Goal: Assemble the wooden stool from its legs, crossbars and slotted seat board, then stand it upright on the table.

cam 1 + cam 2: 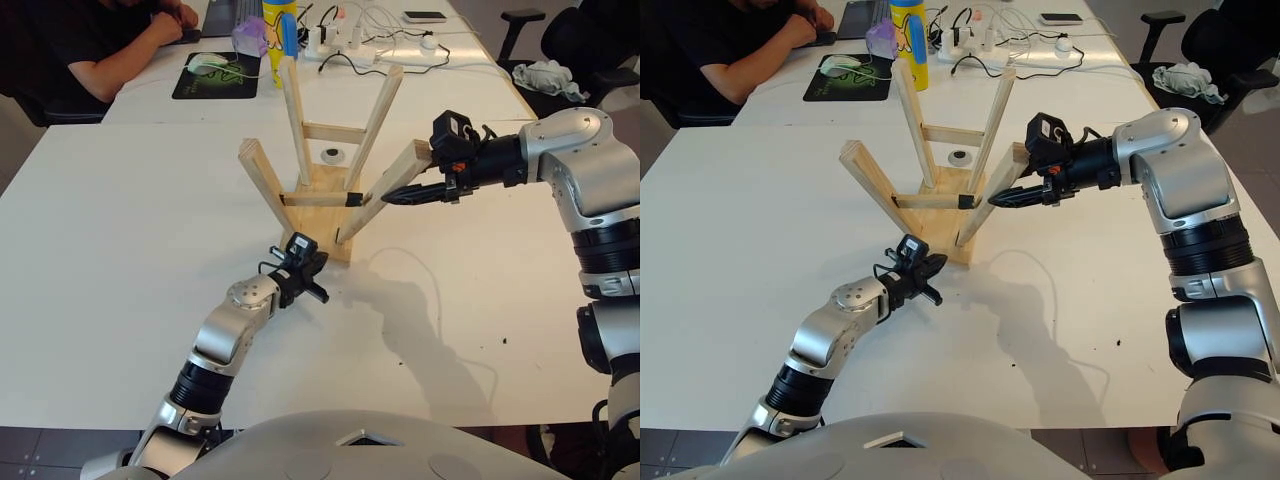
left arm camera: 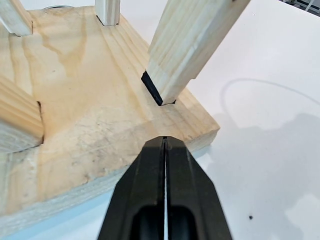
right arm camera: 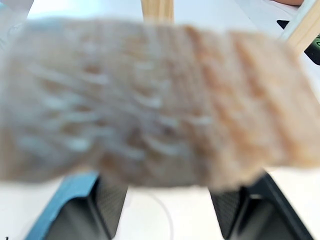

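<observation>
The wooden stool point(image 1: 325, 215) rests upside down on its slotted seat board on the white table point(image 1: 130, 260), its legs pointing up and outward with crossbars point(image 1: 335, 132) between them. My right gripper point(image 1: 405, 195) comes in from the right and is shut on the right front leg point(image 1: 395, 175) near its free end; in the right wrist view the leg's end point(image 3: 150, 100) sits between the dark fingers point(image 3: 110, 200). My left gripper point(image 1: 318, 262) is shut with nothing in it, its tip point(image 2: 164, 142) at the seat board's near edge point(image 2: 125, 165).
A small white ring point(image 1: 330, 155) lies on the table behind the stool. The far table carries a yellow bottle point(image 1: 280, 25), a mouse pad point(image 1: 215, 78), a power strip with cables point(image 1: 380, 45), and a seated person's arms. An office chair point(image 1: 545, 50) stands at the back right.
</observation>
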Robot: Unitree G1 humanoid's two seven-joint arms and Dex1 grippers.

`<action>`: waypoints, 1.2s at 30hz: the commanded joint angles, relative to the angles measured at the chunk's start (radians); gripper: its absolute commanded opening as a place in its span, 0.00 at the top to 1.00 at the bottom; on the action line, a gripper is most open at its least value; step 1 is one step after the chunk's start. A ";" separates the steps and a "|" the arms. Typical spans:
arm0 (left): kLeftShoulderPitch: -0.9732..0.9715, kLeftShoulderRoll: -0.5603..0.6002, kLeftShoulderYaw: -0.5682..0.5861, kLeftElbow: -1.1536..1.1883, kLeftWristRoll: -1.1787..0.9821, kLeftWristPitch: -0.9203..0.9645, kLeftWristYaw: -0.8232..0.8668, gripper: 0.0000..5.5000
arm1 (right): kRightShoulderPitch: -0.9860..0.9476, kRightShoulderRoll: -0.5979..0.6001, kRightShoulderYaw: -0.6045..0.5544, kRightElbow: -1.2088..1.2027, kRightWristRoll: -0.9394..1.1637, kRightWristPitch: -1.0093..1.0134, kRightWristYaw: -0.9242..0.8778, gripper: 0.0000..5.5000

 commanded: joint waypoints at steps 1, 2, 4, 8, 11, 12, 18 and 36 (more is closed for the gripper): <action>0.021 0.006 -0.003 0.044 0.010 0.029 -0.007 1.00 | 0.062 0.019 0.045 0.072 -0.079 0.008 -0.037 0.62; 0.016 0.001 0.012 0.039 0.007 0.012 -0.002 1.00 | 0.068 0.017 0.047 0.075 -0.082 0.005 -0.034 0.62; 0.000 -0.014 0.047 0.031 0.001 -0.030 0.011 1.00 | 0.082 0.005 0.053 0.067 -0.085 0.001 -0.021 0.62; -0.023 -0.022 0.090 -0.012 -0.004 -0.046 0.021 1.00 | 0.118 -0.039 0.060 -0.014 -0.048 0.033 0.041 0.62; -0.006 -0.016 0.098 -0.070 -0.014 -0.033 0.009 1.00 | 0.142 -0.076 0.063 -0.097 -0.010 0.071 0.085 0.62; 0.003 -0.010 0.094 -0.089 -0.013 -0.024 0.006 1.00 | 0.145 -0.084 0.064 -0.117 -0.001 0.080 0.093 0.62; 0.041 0.004 0.030 -0.154 0.013 0.061 0.021 1.00 | 0.140 -0.117 0.051 -0.229 0.032 0.138 0.080 0.62; 0.100 0.011 0.046 -0.075 0.075 0.109 0.106 1.00 | 0.120 -0.101 0.048 -0.288 0.040 0.192 0.068 0.62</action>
